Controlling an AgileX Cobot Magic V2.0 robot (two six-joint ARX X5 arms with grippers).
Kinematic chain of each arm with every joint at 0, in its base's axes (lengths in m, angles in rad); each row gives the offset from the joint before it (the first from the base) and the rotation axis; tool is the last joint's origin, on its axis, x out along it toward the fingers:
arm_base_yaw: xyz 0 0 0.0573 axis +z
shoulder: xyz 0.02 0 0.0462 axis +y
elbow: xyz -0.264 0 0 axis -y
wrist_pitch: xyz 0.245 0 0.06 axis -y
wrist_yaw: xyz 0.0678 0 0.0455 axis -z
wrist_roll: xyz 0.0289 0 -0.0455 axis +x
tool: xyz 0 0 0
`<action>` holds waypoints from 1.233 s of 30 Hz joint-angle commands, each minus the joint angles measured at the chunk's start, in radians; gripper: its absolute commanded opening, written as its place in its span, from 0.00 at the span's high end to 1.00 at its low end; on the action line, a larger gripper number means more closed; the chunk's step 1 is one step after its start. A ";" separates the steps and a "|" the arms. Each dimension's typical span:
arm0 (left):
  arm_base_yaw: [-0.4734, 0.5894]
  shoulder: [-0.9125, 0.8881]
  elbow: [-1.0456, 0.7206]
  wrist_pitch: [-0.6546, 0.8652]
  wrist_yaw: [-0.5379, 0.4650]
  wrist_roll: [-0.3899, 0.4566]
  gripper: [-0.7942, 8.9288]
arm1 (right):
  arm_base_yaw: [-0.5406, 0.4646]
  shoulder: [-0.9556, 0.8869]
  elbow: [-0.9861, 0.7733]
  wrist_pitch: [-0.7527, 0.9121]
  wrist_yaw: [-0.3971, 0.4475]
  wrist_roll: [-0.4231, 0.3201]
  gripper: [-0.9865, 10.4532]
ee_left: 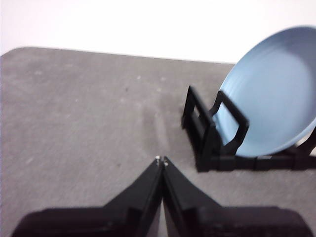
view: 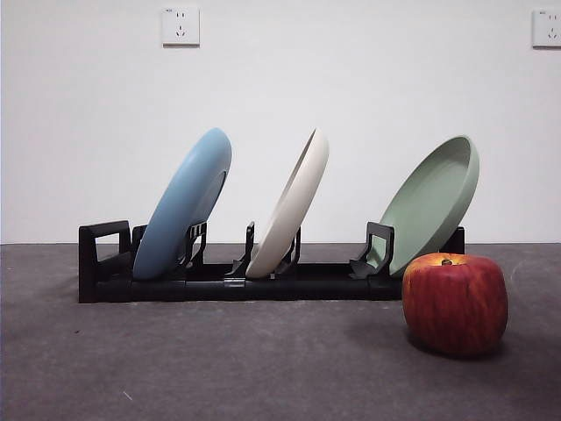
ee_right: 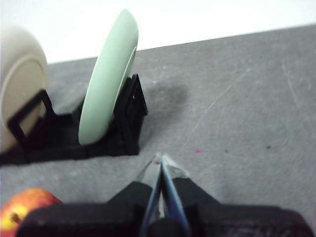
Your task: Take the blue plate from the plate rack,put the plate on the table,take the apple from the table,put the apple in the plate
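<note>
Waiting with my left claw (ee_left: 161, 160) pinched closed and empty, near the blue plate (view: 184, 203) leaning leftmost in the plate rack (view: 105, 263), I judge a careless lift could snag the cream plate (view: 294, 203) beside it.

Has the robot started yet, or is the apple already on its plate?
Nothing looks done. The blue plate leans in the plate rack beside a white plate and a green plate. The apple sits on the table. The left gripper and right gripper are shut, holding nothing. Both moves remain.
</note>
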 commanded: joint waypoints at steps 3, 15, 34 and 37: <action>0.002 0.000 0.017 0.025 0.033 -0.062 0.92 | 0.001 -0.003 -0.004 0.039 -0.004 0.223 0.92; 0.002 0.272 0.299 0.007 0.135 -0.087 0.92 | 0.001 0.227 0.284 -0.014 -0.030 0.254 0.92; -0.038 1.028 0.933 -0.303 0.440 0.014 0.90 | 0.002 0.912 0.936 -0.350 -0.378 -0.063 0.89; -0.074 1.077 0.956 -0.287 0.439 0.030 0.68 | 0.002 0.956 0.957 -0.350 -0.378 -0.063 0.73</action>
